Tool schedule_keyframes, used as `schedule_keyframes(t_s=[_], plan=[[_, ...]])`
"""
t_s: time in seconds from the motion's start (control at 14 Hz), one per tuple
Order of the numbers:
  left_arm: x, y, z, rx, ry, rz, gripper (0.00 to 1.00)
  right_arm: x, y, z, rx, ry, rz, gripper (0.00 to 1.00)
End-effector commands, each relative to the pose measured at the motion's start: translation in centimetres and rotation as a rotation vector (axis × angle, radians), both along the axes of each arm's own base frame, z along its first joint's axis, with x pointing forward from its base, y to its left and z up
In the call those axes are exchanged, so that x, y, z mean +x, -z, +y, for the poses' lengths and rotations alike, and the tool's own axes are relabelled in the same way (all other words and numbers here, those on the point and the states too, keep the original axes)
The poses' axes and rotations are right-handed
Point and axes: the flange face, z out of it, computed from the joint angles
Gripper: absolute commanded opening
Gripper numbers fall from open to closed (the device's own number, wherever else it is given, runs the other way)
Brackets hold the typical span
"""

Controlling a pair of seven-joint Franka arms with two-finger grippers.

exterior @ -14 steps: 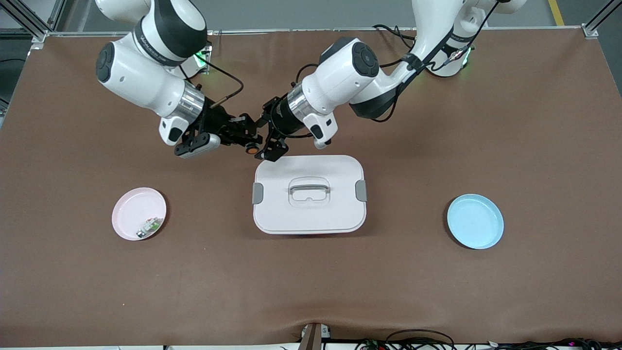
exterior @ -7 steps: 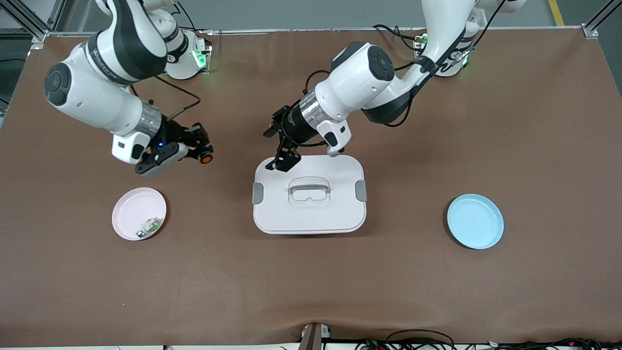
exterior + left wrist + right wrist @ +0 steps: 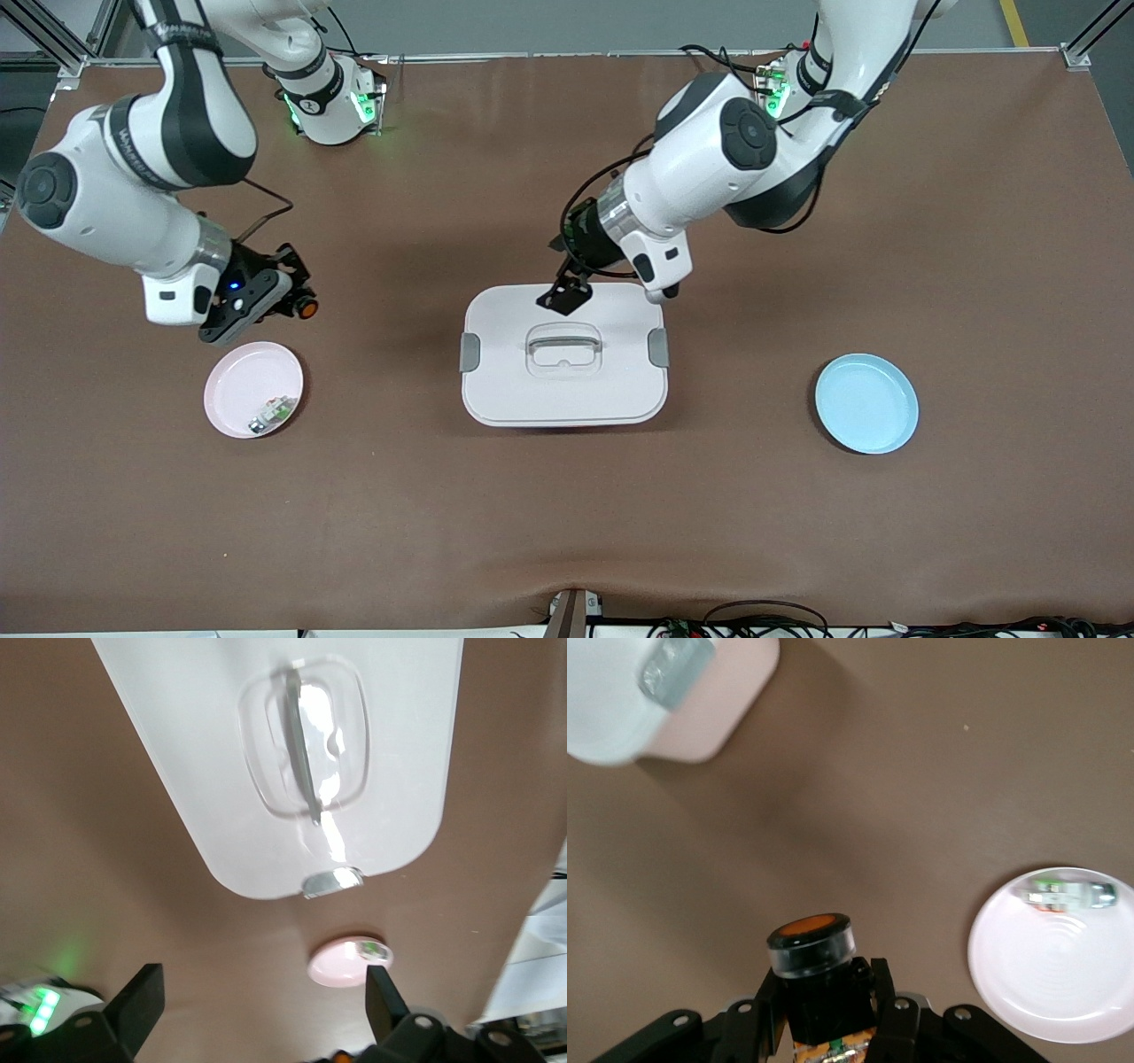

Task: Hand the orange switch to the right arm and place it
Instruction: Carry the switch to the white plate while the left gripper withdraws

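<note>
The orange switch (image 3: 306,308) is a short black body with a round orange face. My right gripper (image 3: 294,304) is shut on it and holds it in the air over the bare table, just beside the pink plate (image 3: 237,379). In the right wrist view the switch (image 3: 812,946) sticks out between the shut fingers of that gripper (image 3: 826,997). My left gripper (image 3: 564,297) is open and empty over the white box's lid (image 3: 567,390). Its fingers (image 3: 140,1003) stand wide apart in the left wrist view.
The pink plate holds a small green-and-white part (image 3: 275,409), which also shows in the right wrist view (image 3: 1067,892). The white lidded box with a handle (image 3: 564,341) stands mid-table. A blue plate (image 3: 866,403) lies toward the left arm's end.
The grippers met above the box's edge with the switch between them. My right gripper has carried the switch away toward the pink plate. My left gripper has drawn back over the lid.
</note>
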Motion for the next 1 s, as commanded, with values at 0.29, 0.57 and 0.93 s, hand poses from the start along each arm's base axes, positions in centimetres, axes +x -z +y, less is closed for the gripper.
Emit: schedule_keyframes(t_s=[0.29,0.57,0.93], plan=[[1.8,-1.0,9.4,0.227,0.253,-0.116,1.0,3.6,4.8,-5.1,-0.156,-0.264,-0.084,0.0],[3.7,-0.4,13.6,0.469,0.383,-0.216,1.0,5.1,7.9,-8.3,-0.172,-0.326,-0.153,0.0],[7.6,-1.7,23.1,0.507,0.519,-0.244,1.0,6.0,11.6,-11.1,-0.189,-0.378,-0.201,0.0]])
